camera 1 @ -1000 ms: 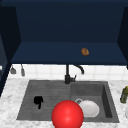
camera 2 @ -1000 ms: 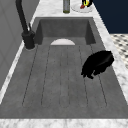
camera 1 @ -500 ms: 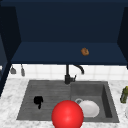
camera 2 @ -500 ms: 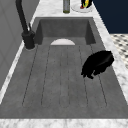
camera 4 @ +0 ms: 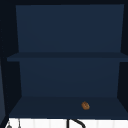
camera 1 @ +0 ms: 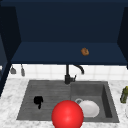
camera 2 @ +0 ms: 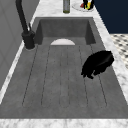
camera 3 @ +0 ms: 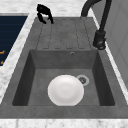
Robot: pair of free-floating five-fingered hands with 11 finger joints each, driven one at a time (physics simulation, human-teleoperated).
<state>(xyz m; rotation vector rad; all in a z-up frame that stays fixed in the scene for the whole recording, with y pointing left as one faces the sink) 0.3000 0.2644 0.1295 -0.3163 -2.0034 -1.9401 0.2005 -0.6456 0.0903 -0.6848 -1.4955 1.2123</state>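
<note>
1. Dark blue open wall cabinet (camera 4: pixel 67 37) above the sink, two shelves; no writing legible anywhere.
2. White speckled marble surface (camera 2: pixel 62 123) runs round the sink; white tiled wall behind it in the front view.
3. Dark grey sink (camera 3: pixel 105 75) with a ribbed draining board (camera 2: pixel 50 82) on its left and a deep basin on its right.
4. Large glossy red ball (camera 1: pixel 67 115) at the front edge of the sink, overlapping the plate in the front view.
5. Round white plate (camera 3: pixel 65 90) lies flat on the basin floor, just beside the drain.
6. Black curved faucet (camera 1: pixel 68 75) stands at the back, between board and basin.
7. Left hand (camera 1: pixel 38 100), black, hovers over the draining board near its front edge; fingers curled downward, holding nothing.
8. Green bottle (camera 1: pixel 123 95) on the surface right of the basin.
9. Small brown round item (camera 4: pixel 85 105) on the bottom cabinet shelf.
</note>
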